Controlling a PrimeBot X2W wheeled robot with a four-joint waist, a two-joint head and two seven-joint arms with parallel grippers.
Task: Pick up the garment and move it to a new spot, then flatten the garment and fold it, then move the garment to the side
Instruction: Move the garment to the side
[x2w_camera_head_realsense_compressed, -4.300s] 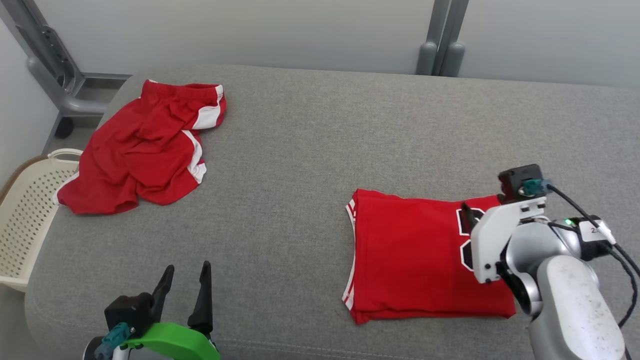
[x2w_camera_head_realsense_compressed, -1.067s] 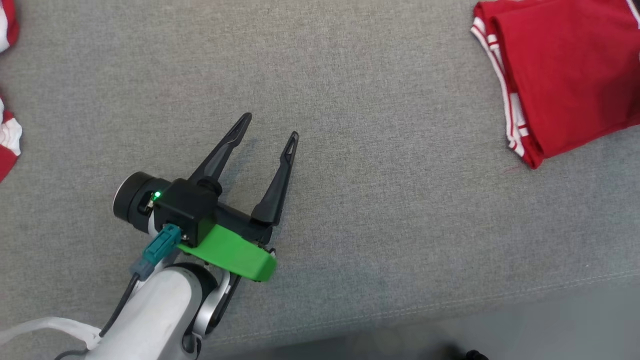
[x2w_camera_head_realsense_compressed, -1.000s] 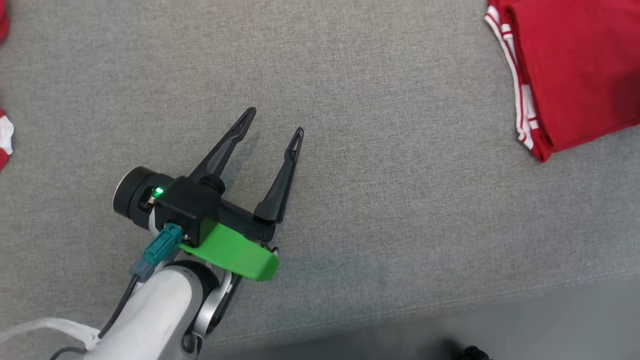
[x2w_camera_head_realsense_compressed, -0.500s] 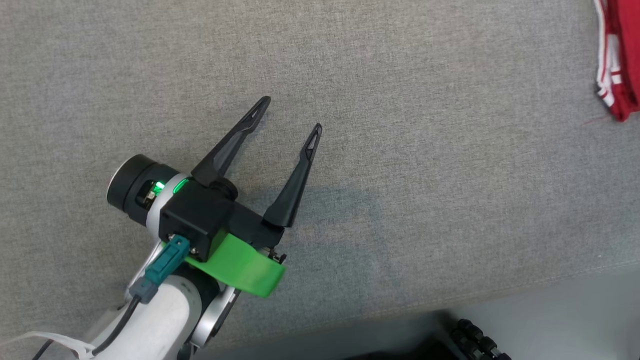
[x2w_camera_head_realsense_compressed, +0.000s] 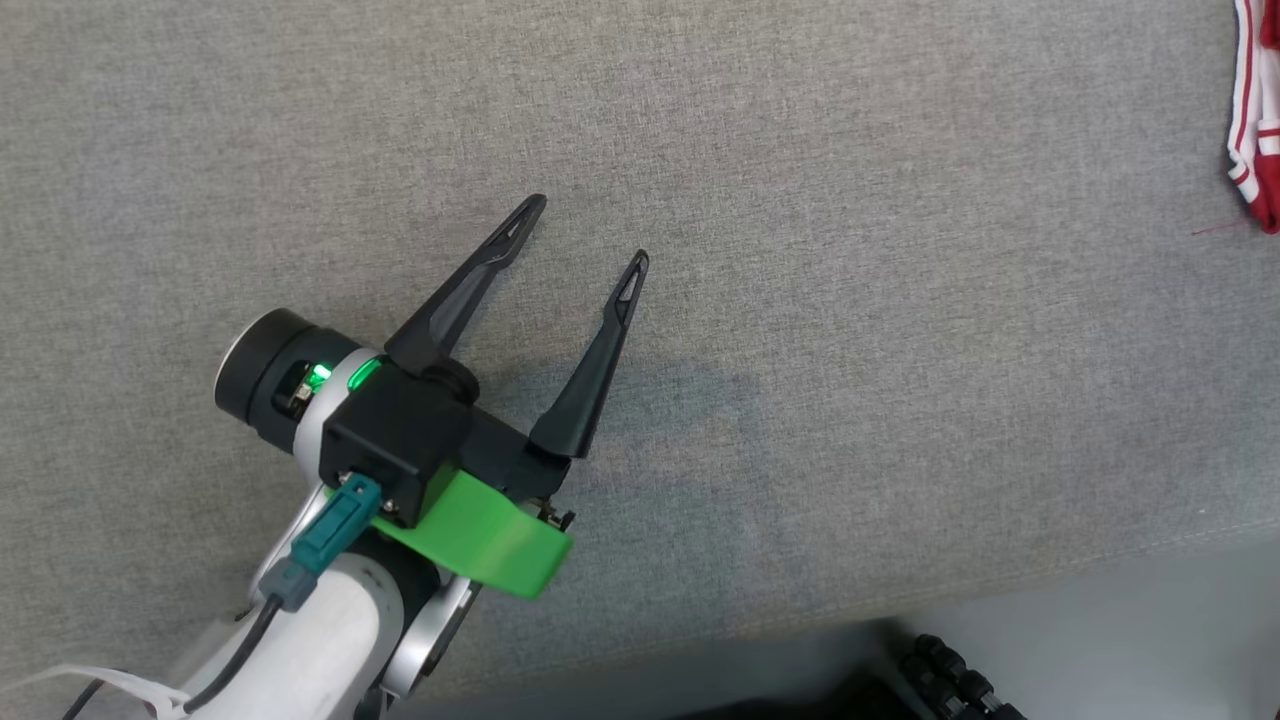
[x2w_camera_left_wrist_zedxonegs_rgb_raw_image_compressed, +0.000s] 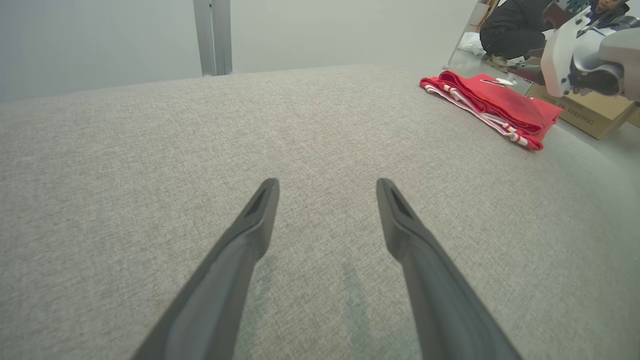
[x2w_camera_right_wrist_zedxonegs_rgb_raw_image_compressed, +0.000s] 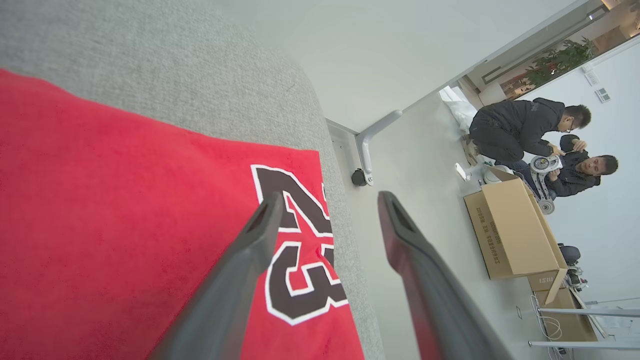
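Observation:
The garment is a folded red jersey with a black number 23, lying near the right end of the grey fabric surface. In the left wrist view the garment lies far off to the right, and in the head view a red-and-white sliver of the garment sits at the right edge. My right gripper hovers open over the jersey's numbered end, with nothing between its fingers. My left gripper stands open and empty over bare fabric, far from the jersey.
The cushion's front edge runs along the bottom right, with floor and dark wheels beyond it. Two people crouch by a cardboard box on the floor past the surface's end. A metal post stands behind the surface.
The head camera has kept turning, so the jersey has slid to the picture's right edge. My left gripper stays open in much the same pose.

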